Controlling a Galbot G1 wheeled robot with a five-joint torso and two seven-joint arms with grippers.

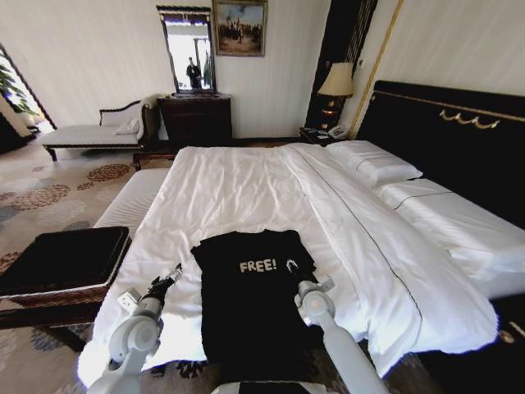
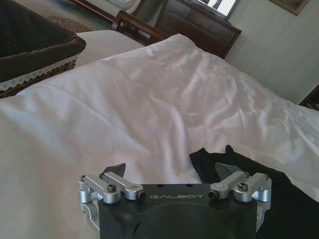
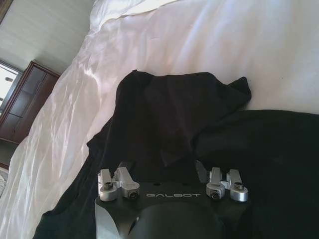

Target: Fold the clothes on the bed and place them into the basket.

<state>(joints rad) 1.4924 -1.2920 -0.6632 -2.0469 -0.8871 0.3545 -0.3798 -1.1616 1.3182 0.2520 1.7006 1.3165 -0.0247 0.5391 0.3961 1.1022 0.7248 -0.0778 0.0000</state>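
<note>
Head view, lower centre: black T-shirt [image 1: 250, 304] lies lengthwise on the bed [image 1: 246, 189], between the released left pincer [image 1: 166, 281] at its edge and the released right pincer [image 1: 295, 269] over its sleeve.

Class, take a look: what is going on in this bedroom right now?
A two-armed robot stands at the side of the bed, where a black T-shirt lies spread on the white sheets, "FREE!" facing up. The left hand hovers open over the sheet beside the shirt's left sleeve; the right hand is open over its right sleeve. Neither holds any cloth. The basket stands on the robot's left, and the shirt is not yet folded.
</note>
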